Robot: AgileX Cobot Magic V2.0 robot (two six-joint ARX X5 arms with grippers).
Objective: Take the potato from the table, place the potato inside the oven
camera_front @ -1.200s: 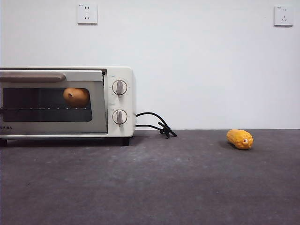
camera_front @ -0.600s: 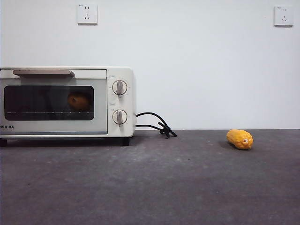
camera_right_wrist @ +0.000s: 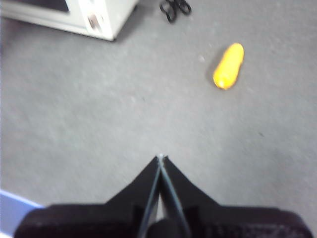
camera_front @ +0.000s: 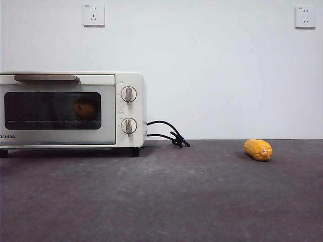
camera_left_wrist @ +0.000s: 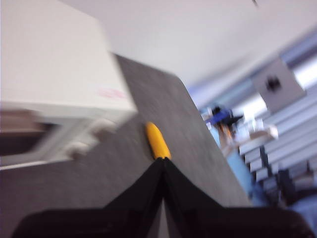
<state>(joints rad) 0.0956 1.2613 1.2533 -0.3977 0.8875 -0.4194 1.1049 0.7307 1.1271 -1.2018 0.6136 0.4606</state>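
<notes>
White wall behind a dark grey worktop (camera_front: pixel 166 201): the potato (camera_front: pixel 86 109) sits on the rack inside the closed oven (camera_front: pixel 70 108) at the worktop's left edge, both hands, left hand (camera_left_wrist: pixel 162 166) and right hand (camera_right_wrist: pixel 160 159), clenched empty, so best simply withdraw clear.

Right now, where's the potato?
In the front view the potato sits on the wire rack inside the oven, behind its shut glass door, at the table's left; the corn lies far right.
</notes>
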